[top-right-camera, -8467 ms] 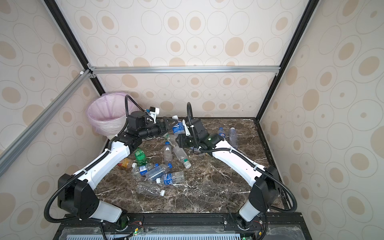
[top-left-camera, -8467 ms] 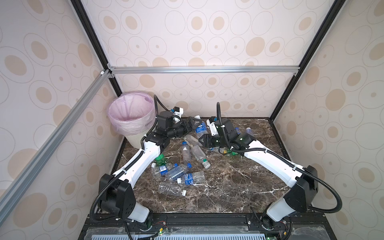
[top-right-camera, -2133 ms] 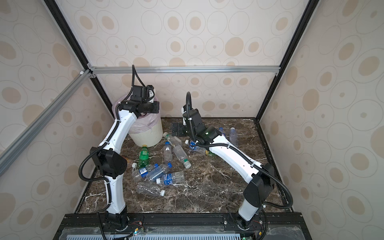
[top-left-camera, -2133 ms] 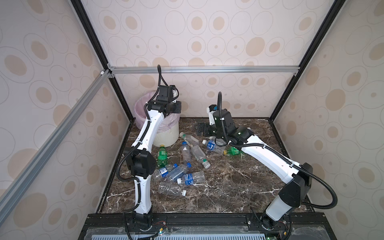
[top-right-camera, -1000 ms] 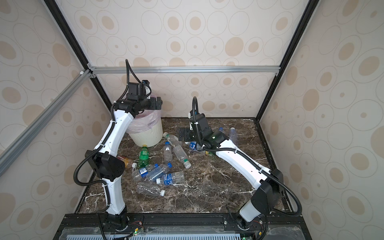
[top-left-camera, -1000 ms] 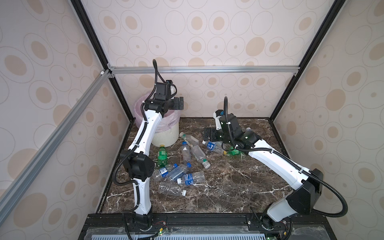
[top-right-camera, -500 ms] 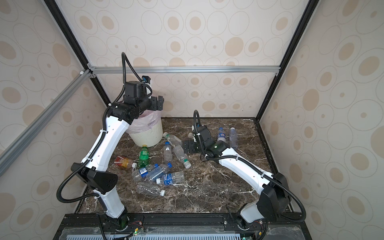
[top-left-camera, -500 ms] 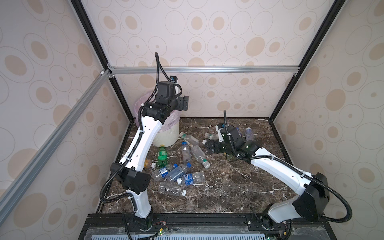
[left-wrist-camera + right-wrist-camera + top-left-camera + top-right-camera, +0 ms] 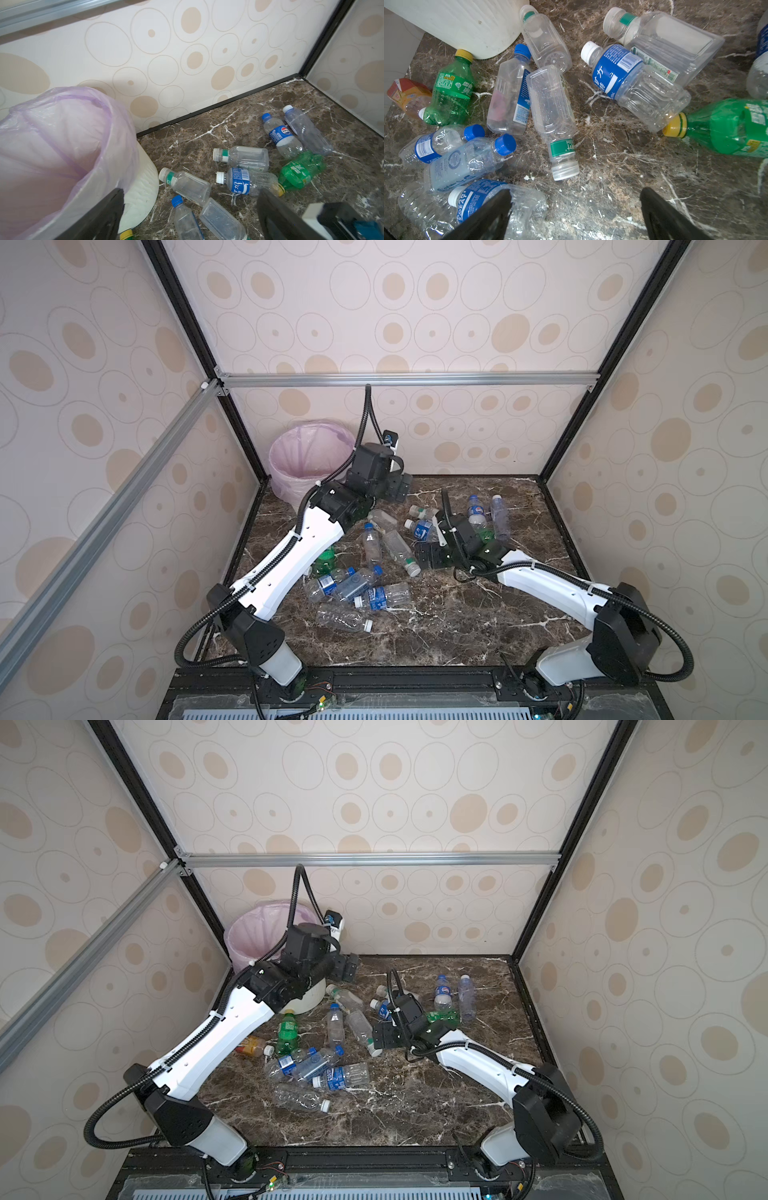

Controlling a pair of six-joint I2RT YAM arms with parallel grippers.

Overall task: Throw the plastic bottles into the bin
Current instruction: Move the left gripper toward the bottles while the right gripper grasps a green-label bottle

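Several plastic bottles (image 9: 353, 585) lie scattered on the marble floor, mostly clear, two of them green (image 9: 286, 1031) (image 9: 726, 126). The bin (image 9: 309, 456) stands in the back left corner, its pink bag folded over the rim (image 9: 62, 135). My left gripper (image 9: 399, 489) hangs open and empty just right of the bin, above a clear bottle (image 9: 187, 185). My right gripper (image 9: 384, 1038) stands open low over the floor, beside the white-capped end of a clear bottle (image 9: 554, 116). Nothing sits between its fingers (image 9: 496, 207).
An orange-labelled bottle (image 9: 251, 1046) lies by the left wall. A Pepsi bottle (image 9: 476, 510) and a clear one (image 9: 498, 516) lie at the back right. Patterned walls and black frame posts close in three sides. Bare marble (image 9: 415, 1106) shows at the front.
My left gripper has come down from above the bin to the floor side on its right. My right gripper has drawn back toward the front. Both stay open.
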